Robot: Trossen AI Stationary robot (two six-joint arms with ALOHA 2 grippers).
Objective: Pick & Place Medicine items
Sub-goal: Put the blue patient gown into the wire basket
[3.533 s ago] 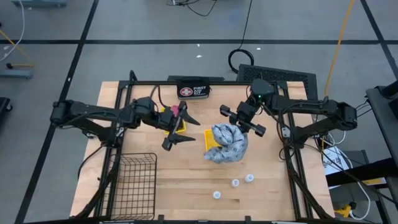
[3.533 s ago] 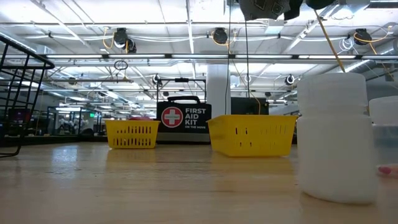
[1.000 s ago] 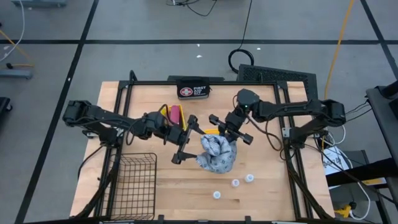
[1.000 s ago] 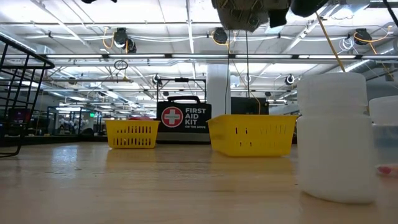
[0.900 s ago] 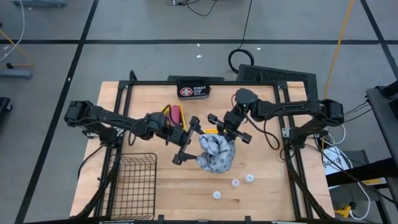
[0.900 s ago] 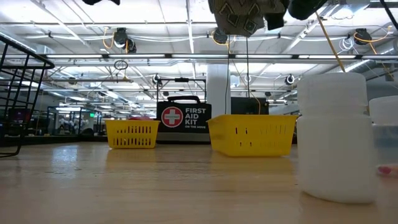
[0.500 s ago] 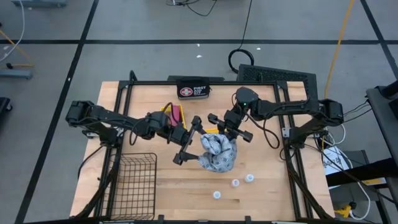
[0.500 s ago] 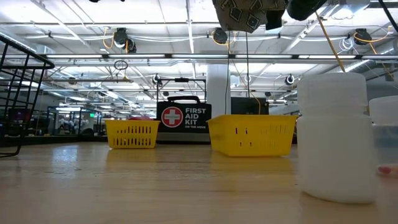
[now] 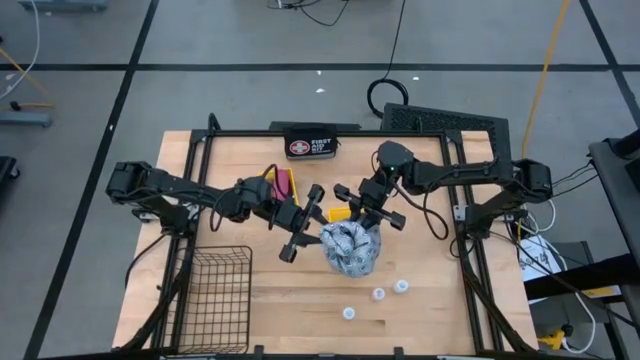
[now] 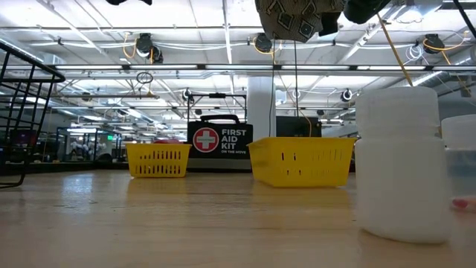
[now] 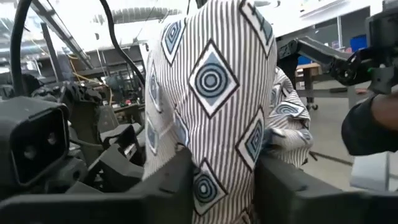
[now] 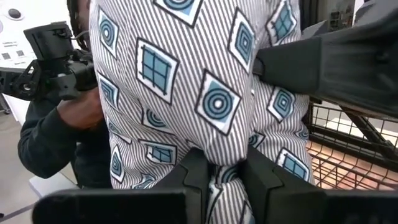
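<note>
The grey-blue patterned pouch [image 9: 350,250] hangs in the air over the table's middle, clear of the wood, and shows at the top of the low view [image 10: 297,18]. My right gripper [image 9: 362,222] is shut on its upper part. My left gripper [image 9: 320,232] comes from the table's left and is closing on the pouch's left side. Three tiny white containers [image 9: 379,294] stand on the table near the pouch. The pink bar [image 9: 283,183] lies in a yellow tray. The brown oblong and the black block do not show. My left gripper has a bunched fold of the pouch's left side [image 11: 221,177] between its two fingers [image 11: 168,180], coming level from the table's left. The cloth fills the gap between them, and the pouch stands upright and lifted clear. My right gripper pinches a gathered fold at the pouch's upper part [image 12: 222,171] between its two fingers [image 12: 196,171], coming level from the far right. The pouch hangs below it, lifted clear of the table.
A black wire basket [image 9: 215,285] sits at the near left. The black First Aid case [image 9: 310,147] stands at the far edge. Two yellow trays [image 10: 158,160] [image 10: 301,160] sit before it. A large-looking white container [image 10: 401,164] stands close to the low camera.
My left gripper has edged a little toward the table's right, up against the pouch. The hanging pouch has shifted slightly left and drawn in more compactly. My right gripper has stayed shut on it.
</note>
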